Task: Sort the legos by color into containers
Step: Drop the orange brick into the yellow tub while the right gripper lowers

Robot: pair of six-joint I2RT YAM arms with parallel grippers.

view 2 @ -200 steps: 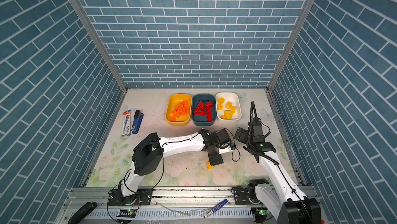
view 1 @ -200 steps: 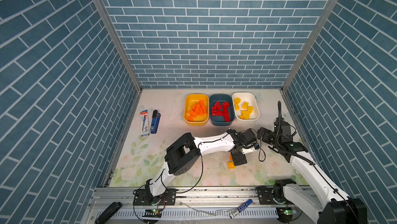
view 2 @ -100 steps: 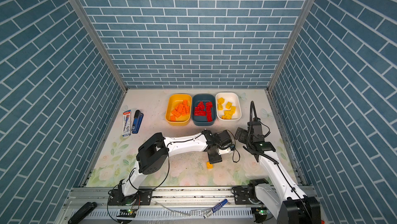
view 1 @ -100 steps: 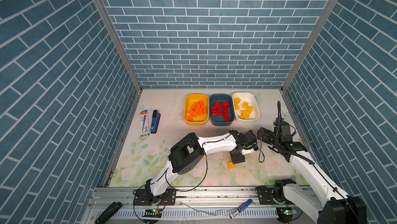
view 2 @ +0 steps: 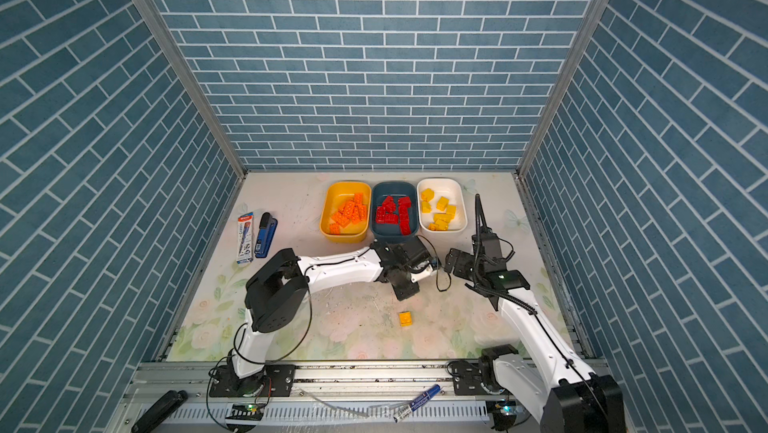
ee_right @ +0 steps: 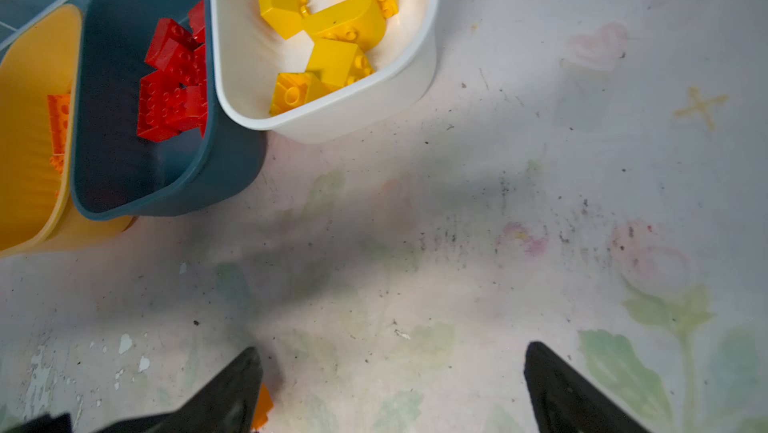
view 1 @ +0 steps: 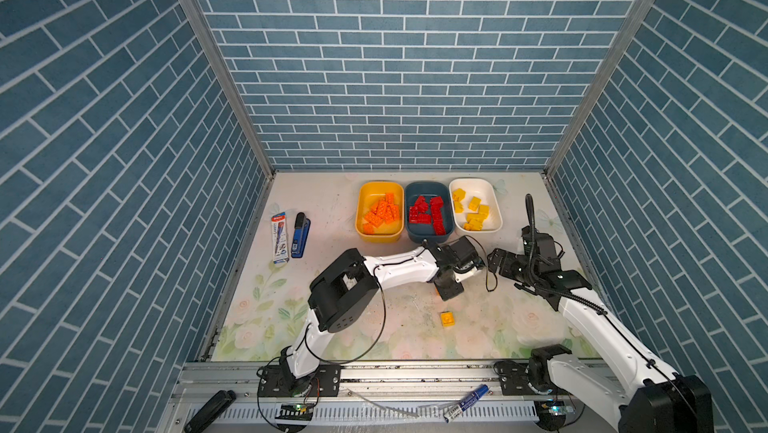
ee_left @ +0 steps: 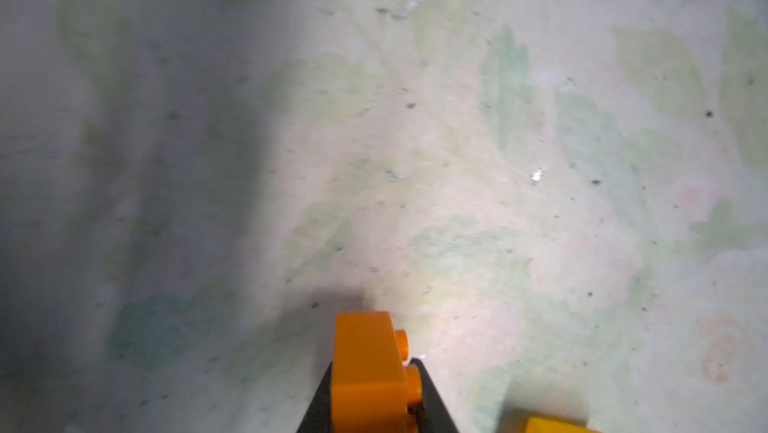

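Left arm [view 1: 399,271] stretched low toward middle, forearm near level, black elbow joint raised above base. Left end effector [view 1: 448,288] pointed down, fingers [ee_left: 434,404] clamped on orange brick [ee_left: 365,372]. Right arm [view 1: 590,314] leaning forward from its base, wrist angled down. Right end effector [ee_right: 390,354] hovering with jaws spread wide, nothing between them, just right of left end effector in both top views.

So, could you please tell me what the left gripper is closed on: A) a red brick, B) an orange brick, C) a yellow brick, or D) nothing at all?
B: the left wrist view shows the left gripper shut on an orange brick.
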